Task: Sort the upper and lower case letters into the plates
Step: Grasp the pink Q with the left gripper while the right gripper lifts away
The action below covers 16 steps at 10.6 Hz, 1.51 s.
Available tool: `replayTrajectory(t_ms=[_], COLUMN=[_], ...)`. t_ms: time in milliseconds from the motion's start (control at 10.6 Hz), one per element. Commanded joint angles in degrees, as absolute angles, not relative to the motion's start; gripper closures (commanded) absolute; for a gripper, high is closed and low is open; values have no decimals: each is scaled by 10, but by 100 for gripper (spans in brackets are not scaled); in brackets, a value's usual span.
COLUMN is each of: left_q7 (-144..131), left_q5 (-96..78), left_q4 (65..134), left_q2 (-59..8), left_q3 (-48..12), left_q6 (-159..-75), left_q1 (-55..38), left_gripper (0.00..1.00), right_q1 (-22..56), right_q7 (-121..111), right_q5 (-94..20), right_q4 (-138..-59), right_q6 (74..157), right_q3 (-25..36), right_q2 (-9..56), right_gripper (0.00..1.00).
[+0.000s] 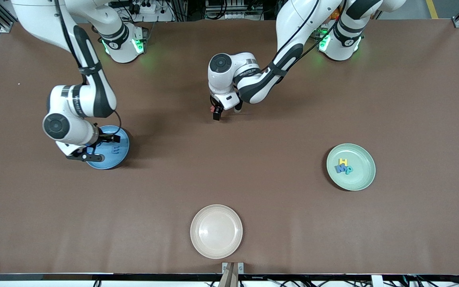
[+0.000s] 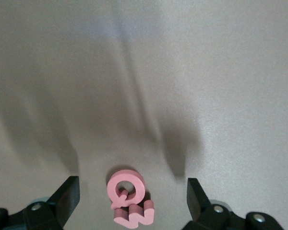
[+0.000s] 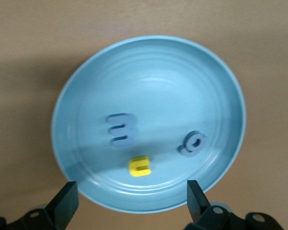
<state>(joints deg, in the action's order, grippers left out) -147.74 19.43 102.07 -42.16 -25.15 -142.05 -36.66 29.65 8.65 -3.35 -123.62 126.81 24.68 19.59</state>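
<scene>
From the front, the right arm hides part of the blue plate [image 1: 112, 153]; the pale green plate [image 1: 351, 166] holds three chunky letters.

In the left wrist view, the left gripper [image 2: 132, 201] stands wide around two pink letters [image 2: 129, 196] on the table.

In the right wrist view, the right gripper [image 3: 132, 201] is wide over three letters in the glossy plate.

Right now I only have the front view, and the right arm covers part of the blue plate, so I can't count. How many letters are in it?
Observer: Three in the blue plate: a blue m, a blue g and a yellow u.
Operator: Is the right gripper holding one?
Observer: No. The right gripper is open and empty over the plate.
Operator: And the left?
Observer: The left gripper is open, its fingers on either side of two pink letters that touch on the table: a ring-shaped letter and a w.
</scene>
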Motion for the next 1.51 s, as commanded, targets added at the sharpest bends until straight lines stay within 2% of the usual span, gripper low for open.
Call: replayTrajectory(t_ms=[0,189,567,1134,1323,1417], left_q7=[-1501,-1501,-1502,-1502,-1501,-1501], left_q5=[217,217,217,217,218,217], left_q4=[1023,1023,1023,1023,1022,1022], left_q2=[-426,-427,-428,-432,-432,-432], left_q3=[-248,-248,-248,-231,-230,-231], left_q6=[-1439,-1439,-1441,-1447,-1447,-1447], left_q1=[-372,-372,-375,-389,-389,-389], left_gripper=[2,2,10,14,22,32], right_q1=[312,312,328,338,338,338], right_q7=[100,99,102,124,124,124], right_q5=[-42,-42,-52,-62,-62,-62], right_q4=[-1250,-1269,-1270,-1280,-1280,-1280], right_q6=[1258,1246,1137,1159,1165,1165], right_q3=[247,247,247,247,246,246], right_q2=[181,151,80,88,90,91], right_gripper=[0,0,0,0,0,0])
